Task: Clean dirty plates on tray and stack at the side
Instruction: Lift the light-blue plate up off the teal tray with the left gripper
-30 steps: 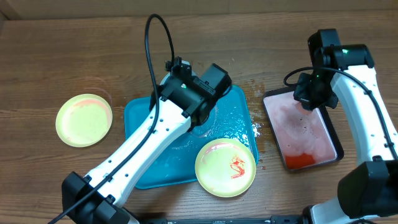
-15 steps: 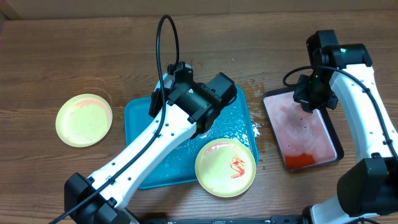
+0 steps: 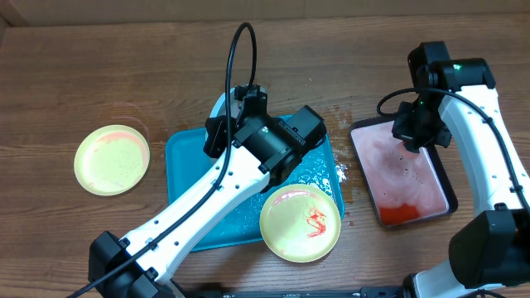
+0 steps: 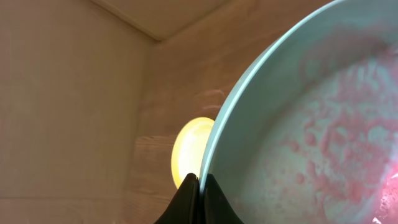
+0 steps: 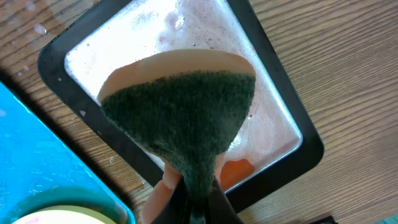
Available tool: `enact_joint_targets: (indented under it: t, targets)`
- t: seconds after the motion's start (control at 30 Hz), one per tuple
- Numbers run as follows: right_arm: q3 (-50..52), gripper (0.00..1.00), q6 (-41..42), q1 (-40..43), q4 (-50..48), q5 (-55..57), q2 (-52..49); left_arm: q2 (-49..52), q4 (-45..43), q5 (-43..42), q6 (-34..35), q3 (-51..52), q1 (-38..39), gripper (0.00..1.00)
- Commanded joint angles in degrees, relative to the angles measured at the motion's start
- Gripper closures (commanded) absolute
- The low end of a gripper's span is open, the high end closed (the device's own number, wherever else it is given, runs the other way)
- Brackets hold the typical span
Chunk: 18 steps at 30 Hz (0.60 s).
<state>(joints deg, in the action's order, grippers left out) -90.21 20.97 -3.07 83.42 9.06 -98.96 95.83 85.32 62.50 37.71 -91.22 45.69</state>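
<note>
My left gripper [image 4: 200, 180] is shut on the rim of a light blue plate [image 4: 311, 130] smeared with pink, held tilted above the turquoise tray [image 3: 186, 165]. From overhead only a sliver of that plate [image 3: 219, 106] shows behind the left arm. One pale yellow plate [image 3: 300, 222] with a red sauce squiggle overlaps the tray's near right corner. Another yellow plate [image 3: 112, 159] lies on the bare wood to the left, and this yellow plate [image 4: 189, 149] also shows in the left wrist view. My right gripper [image 5: 198, 186] is shut on a green-faced sponge [image 5: 186, 112] over the black-rimmed tray [image 5: 277, 65].
The black-rimmed tray [image 3: 443, 186] at the right holds pinkish suds and a red puddle [image 3: 399, 213] at its near end. Water drops speckle the wood between the two trays. The left arm's cable [image 3: 236, 58] loops up over the back of the table.
The left arm has risen a little and turned over the turquoise tray, carrying the blue plate along. The right arm with the sponge has hardly moved.
</note>
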Motion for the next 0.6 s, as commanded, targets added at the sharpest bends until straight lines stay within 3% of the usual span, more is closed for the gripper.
enact_joint_targets:
  t: [0.0,0.57]
  targets:
    - [0.28,0.96,0.26,0.26,-0.17,0.85,0.24,-1.38,-0.11,5.22,-1.09,-0.76,0.26,0.96]
    - [0.28,0.96,0.28,0.26,-0.35,1.05,0.24,-1.36,-3.96,12.04,-10.12,-0.76,2.84,0.95]
